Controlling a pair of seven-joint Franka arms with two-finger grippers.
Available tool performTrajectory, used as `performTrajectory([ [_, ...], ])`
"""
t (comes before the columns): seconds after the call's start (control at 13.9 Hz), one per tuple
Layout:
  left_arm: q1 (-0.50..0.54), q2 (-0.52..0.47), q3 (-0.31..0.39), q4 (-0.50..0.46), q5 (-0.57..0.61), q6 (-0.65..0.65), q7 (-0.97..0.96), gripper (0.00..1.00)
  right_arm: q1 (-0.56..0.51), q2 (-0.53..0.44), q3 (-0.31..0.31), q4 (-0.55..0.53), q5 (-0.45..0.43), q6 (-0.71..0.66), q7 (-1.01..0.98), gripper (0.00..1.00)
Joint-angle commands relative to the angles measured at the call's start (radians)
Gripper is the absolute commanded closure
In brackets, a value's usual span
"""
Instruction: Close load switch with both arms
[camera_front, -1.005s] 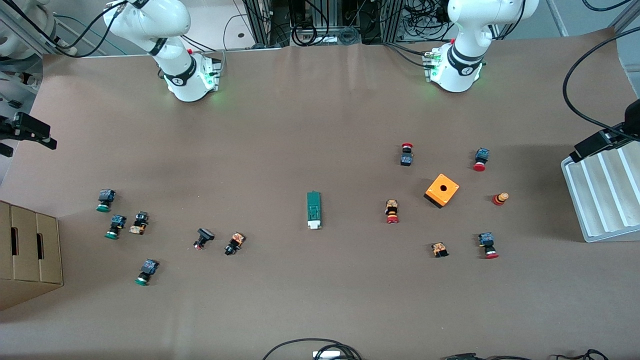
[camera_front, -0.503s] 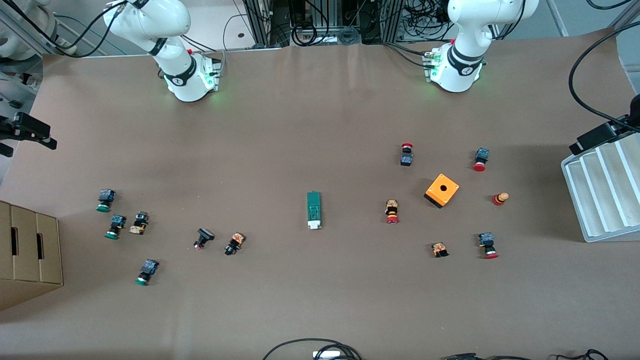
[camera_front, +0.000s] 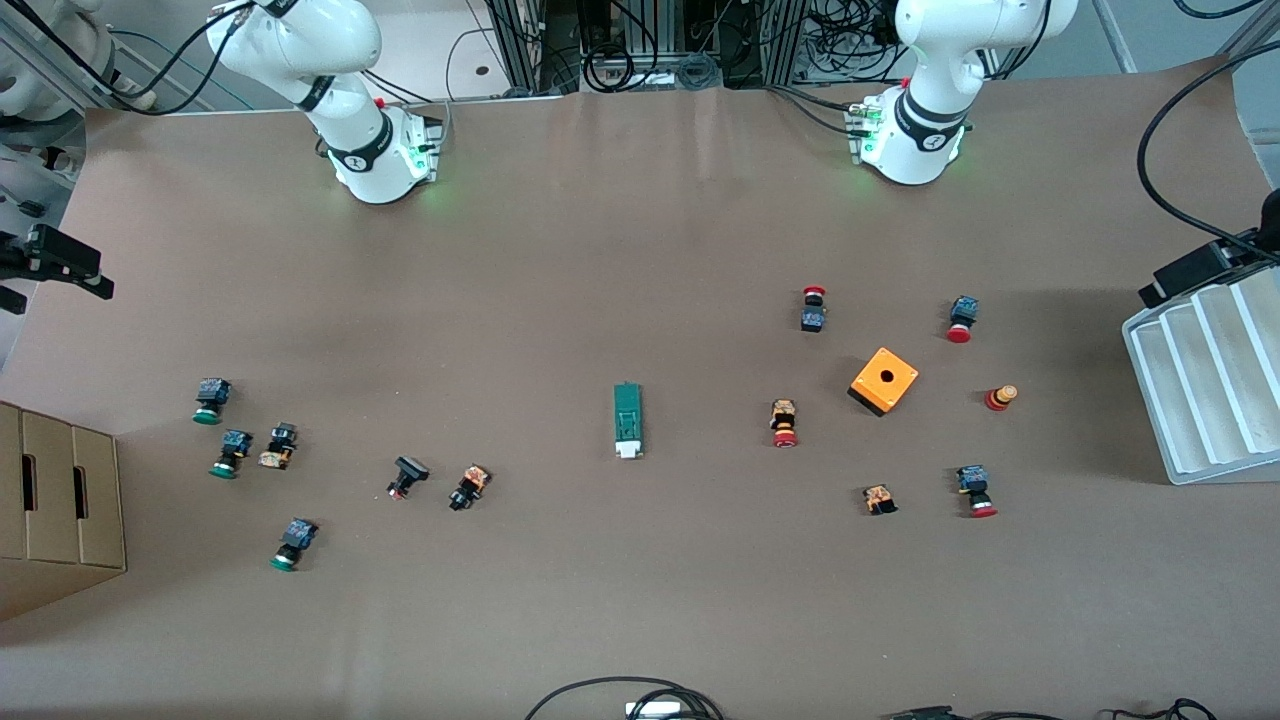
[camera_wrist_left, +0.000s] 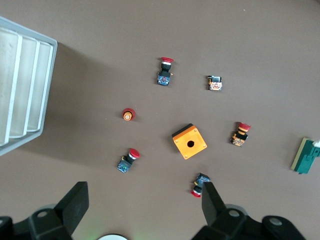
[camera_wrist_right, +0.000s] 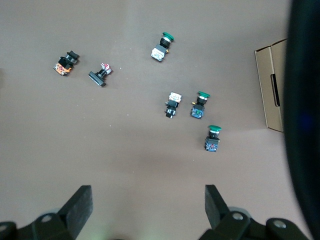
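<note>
The load switch (camera_front: 628, 421) is a narrow green bar lying flat at the middle of the table. Its white block is at the end nearer the front camera. It also shows at the edge of the left wrist view (camera_wrist_left: 307, 155). Both grippers appear in the front view. My left gripper (camera_wrist_left: 145, 205) hangs open high over bare table near its arm's base, far from the switch. My right gripper (camera_wrist_right: 148, 205) is likewise open and empty, high over bare table near its own base. The right wrist view does not show the switch.
An orange box with a hole (camera_front: 884, 380) and several red-capped push buttons (camera_front: 785, 422) lie toward the left arm's end. Beside them stands a white ribbed tray (camera_front: 1190, 390). Green-capped buttons (camera_front: 235, 450) and a cardboard box (camera_front: 60, 500) are at the right arm's end.
My left gripper has shifted slightly. The switch, buttons and both arm bases have stayed put.
</note>
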Motion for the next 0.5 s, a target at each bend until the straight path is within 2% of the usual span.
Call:
performTrajectory([
  [0.0, 0.002, -0.003, -0.001, 0.021, 0.022, -0.018, 0.068, 0.0, 0.01, 0.011, -0.004, 0.021, -0.031, 0.001, -0.007, 0.0],
  [0.43, 0.003, 0.001, -0.001, 0.024, 0.023, -0.024, 0.069, 0.0, 0.01, 0.011, -0.003, 0.021, -0.031, 0.001, -0.007, 0.0],
])
